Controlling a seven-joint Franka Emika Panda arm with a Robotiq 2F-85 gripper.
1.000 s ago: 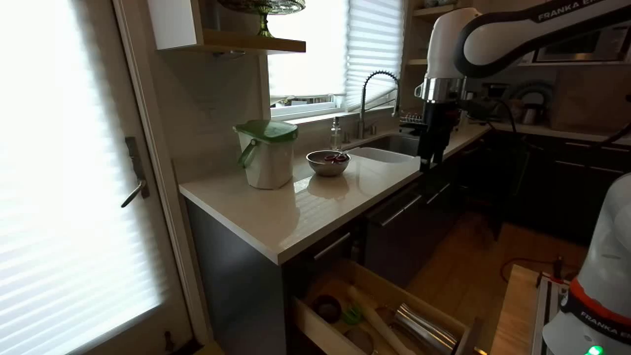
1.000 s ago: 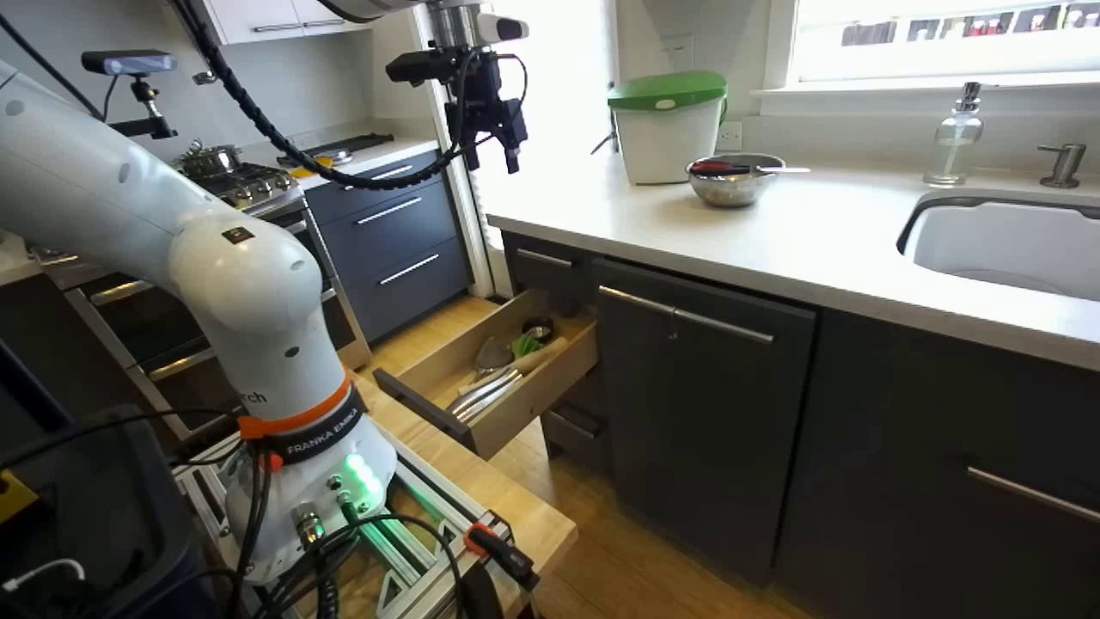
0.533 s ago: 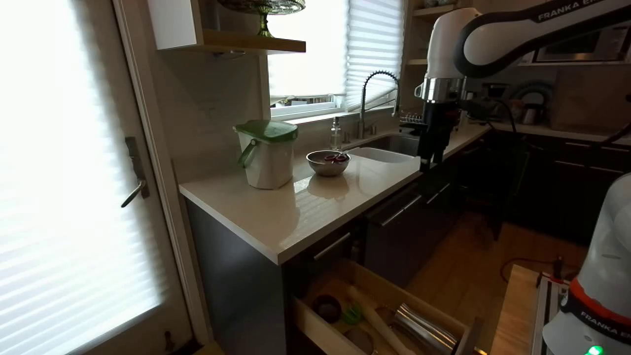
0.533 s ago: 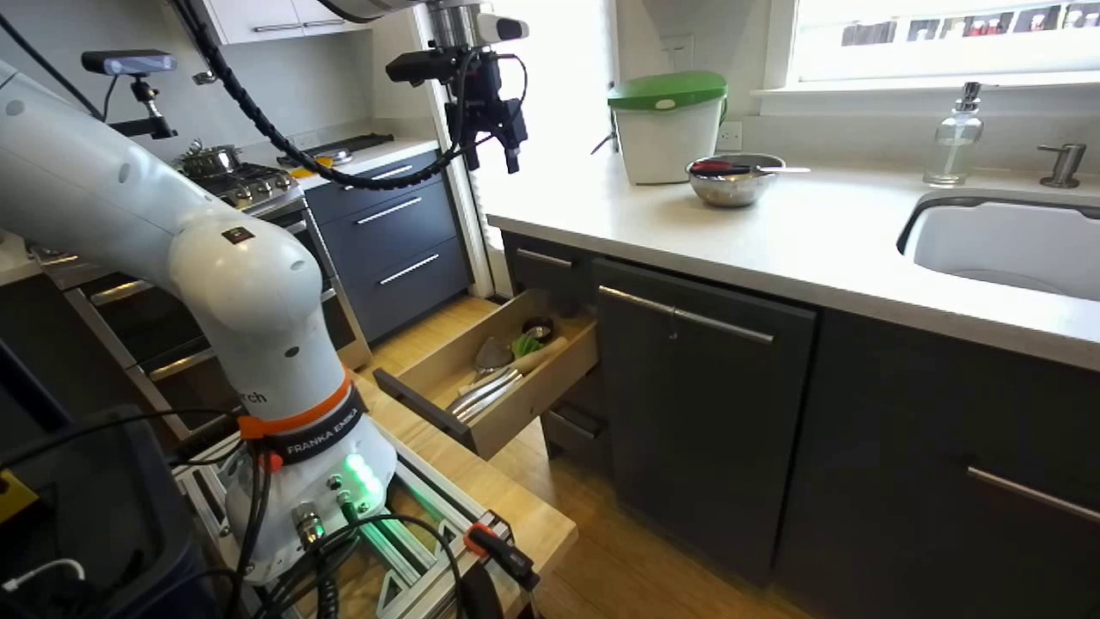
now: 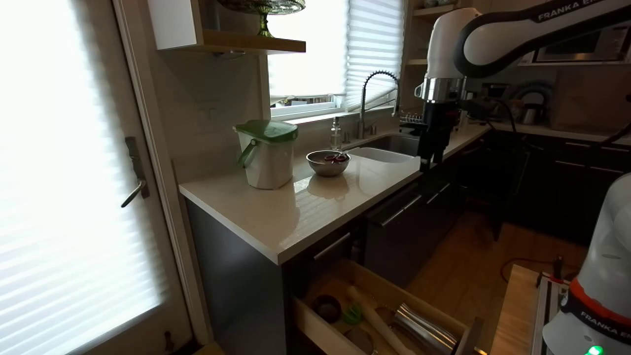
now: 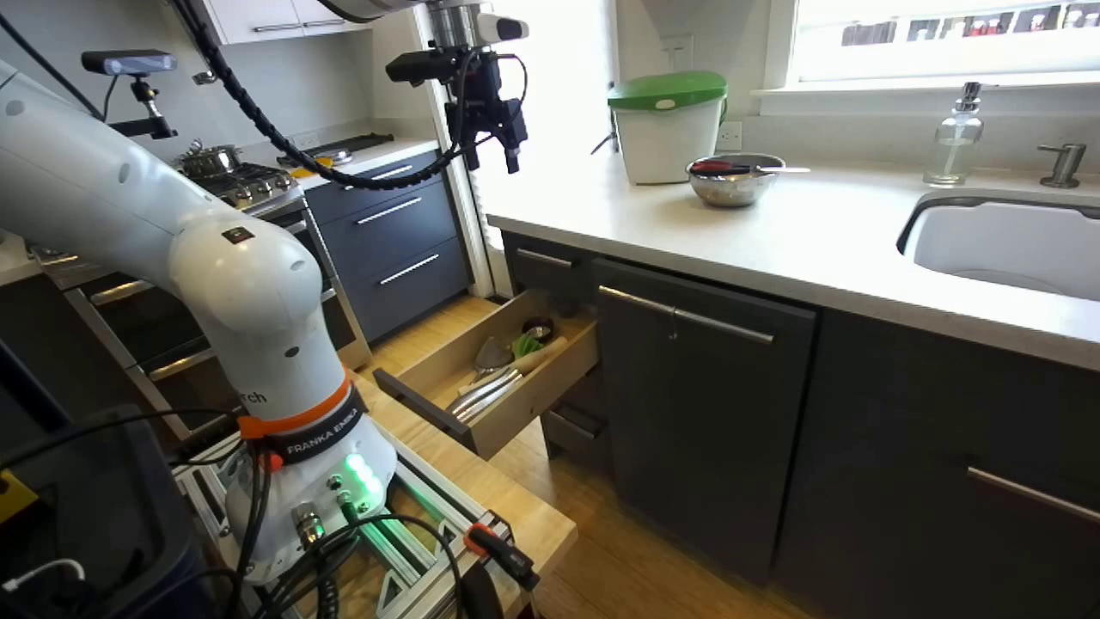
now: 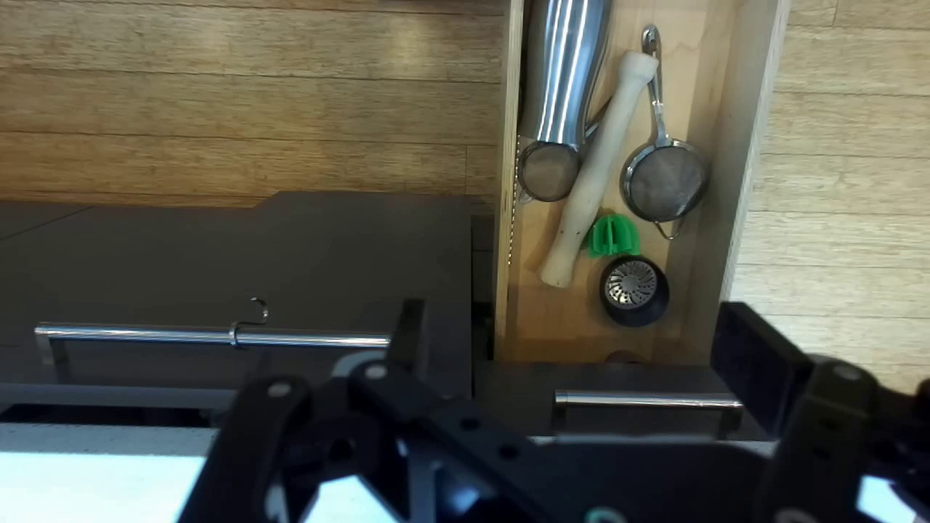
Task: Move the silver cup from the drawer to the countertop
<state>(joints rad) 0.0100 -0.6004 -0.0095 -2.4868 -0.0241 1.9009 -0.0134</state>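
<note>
In an exterior view I see the thick, cream-white, smooth countertop (image 5: 236,207), which carries a white bucket with green lid (image 5: 269,161) and a round metal bowl (image 5: 328,169). Below it, on the near side, the wide drawer of light wood (image 5: 323,328) is pulled out, and inside, toward the right, the tall silver metal cup (image 5: 425,328) lies on its side.

In an exterior view the black two-fingered gripper (image 6: 491,159) hangs in the air, well above the drawer, and carries nothing.

In the wrist view its jaws stand wide apart. The cup rests along the drawer's left wall, just beside a pale wooden stick (image 7: 599,167).

I judge that the approach is the step in hand: nothing is grasped yet. The next move calls for going down over the cup, with care that one jaw finds room beside the wall.
</note>
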